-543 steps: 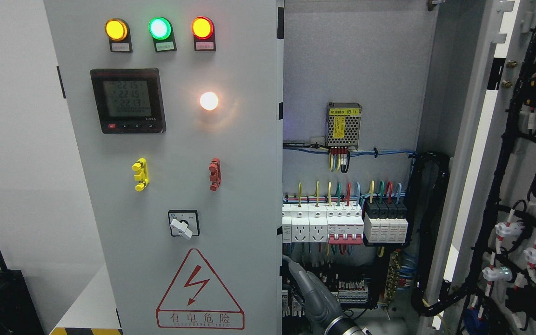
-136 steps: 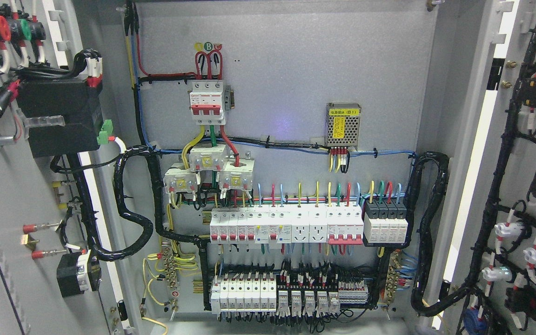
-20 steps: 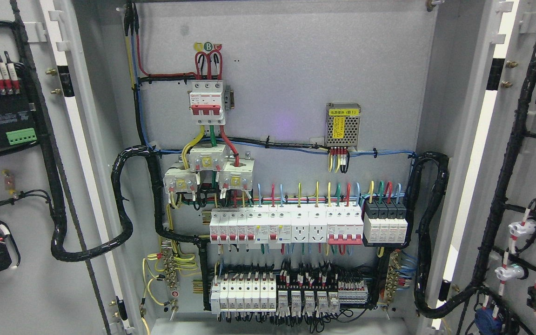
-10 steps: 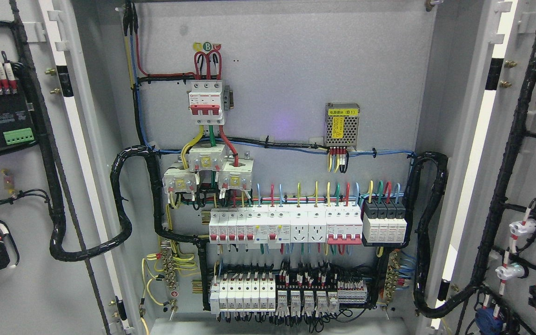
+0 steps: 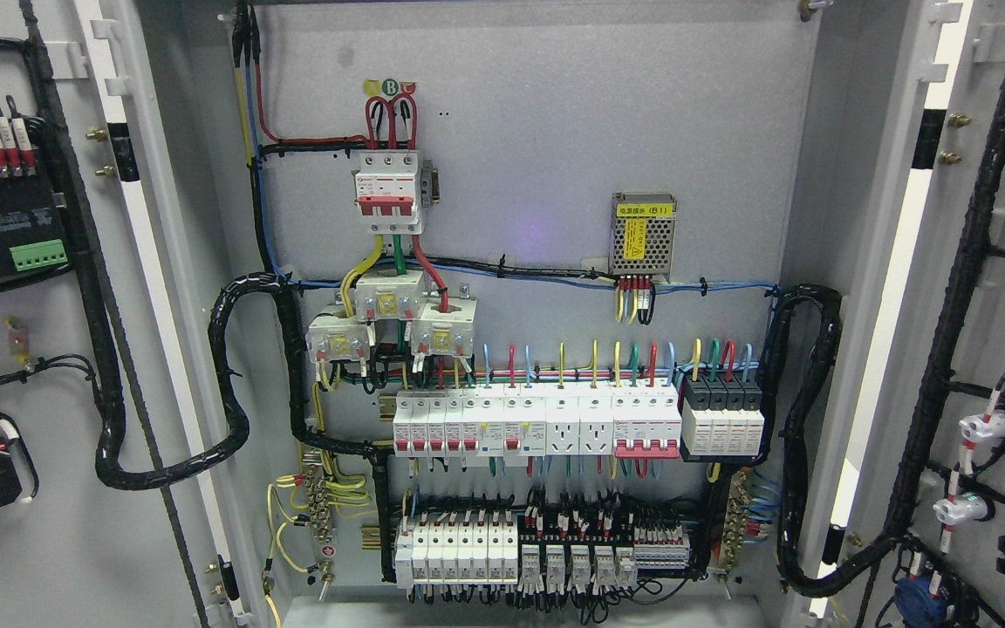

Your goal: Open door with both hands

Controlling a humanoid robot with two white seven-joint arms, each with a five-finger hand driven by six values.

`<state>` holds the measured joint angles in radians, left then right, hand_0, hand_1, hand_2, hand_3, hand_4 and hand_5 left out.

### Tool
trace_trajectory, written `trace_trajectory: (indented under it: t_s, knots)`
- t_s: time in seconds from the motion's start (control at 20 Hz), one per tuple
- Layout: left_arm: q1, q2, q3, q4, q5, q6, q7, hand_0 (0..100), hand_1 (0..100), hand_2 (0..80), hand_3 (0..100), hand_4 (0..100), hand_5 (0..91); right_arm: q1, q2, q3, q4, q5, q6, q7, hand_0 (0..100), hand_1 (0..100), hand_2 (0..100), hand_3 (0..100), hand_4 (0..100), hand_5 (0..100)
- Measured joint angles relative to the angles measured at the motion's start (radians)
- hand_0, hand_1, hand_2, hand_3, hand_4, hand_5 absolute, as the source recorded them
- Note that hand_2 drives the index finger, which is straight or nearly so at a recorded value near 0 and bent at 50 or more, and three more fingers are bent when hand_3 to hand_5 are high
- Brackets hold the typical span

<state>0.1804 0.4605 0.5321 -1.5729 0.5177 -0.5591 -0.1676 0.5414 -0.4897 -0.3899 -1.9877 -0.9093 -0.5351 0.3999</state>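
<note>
Both doors swung wide open: left door [image 5: 58, 523] along the left edge of the frame, right door [image 5: 1004, 288] along the right edge. Grey cabinet back [image 5: 537, 113] in the middle, full of white switches [image 5: 537, 423] and coloured wires. No robot hands in view, so finger state impossible to tell.

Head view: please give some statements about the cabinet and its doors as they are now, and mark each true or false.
1. Both doors stand open, the left door and the right door. True.
2. A robot hand grips the left door's edge. False: no hand is in view.
3. The power supply with a yellow label sits at the upper right of the back panel. True.
4. The breaker at the top has blue levers. False: they are red.
5. Black cable bundles run to both doors. True.
</note>
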Motion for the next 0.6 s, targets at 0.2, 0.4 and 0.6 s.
trace_trajectory:
  t_s: [0.2,0.4,0.6]
  knots:
    - [0.044,-0.001,-0.019,-0.036,0.002,-0.077,-0.001,0,0,0.0,0,0,0.0,0.001,0.001,0.001,-0.002,-0.003,-0.003,-0.002,38,0,0,0,0,0]
    - [0.086,-0.002,-0.048,-0.073,0.003,-0.139,-0.001,0,0,0.0,0,0,0.0,0.001,-0.002,0.012,-0.010,-0.005,-0.006,-0.001,38,0,0,0,0,0]
    - [0.125,-0.003,-0.086,-0.116,0.002,-0.200,-0.001,0,0,0.0,0,0,0.0,-0.005,-0.006,0.033,-0.019,-0.006,-0.007,0.010,38,0,0,0,0,0]
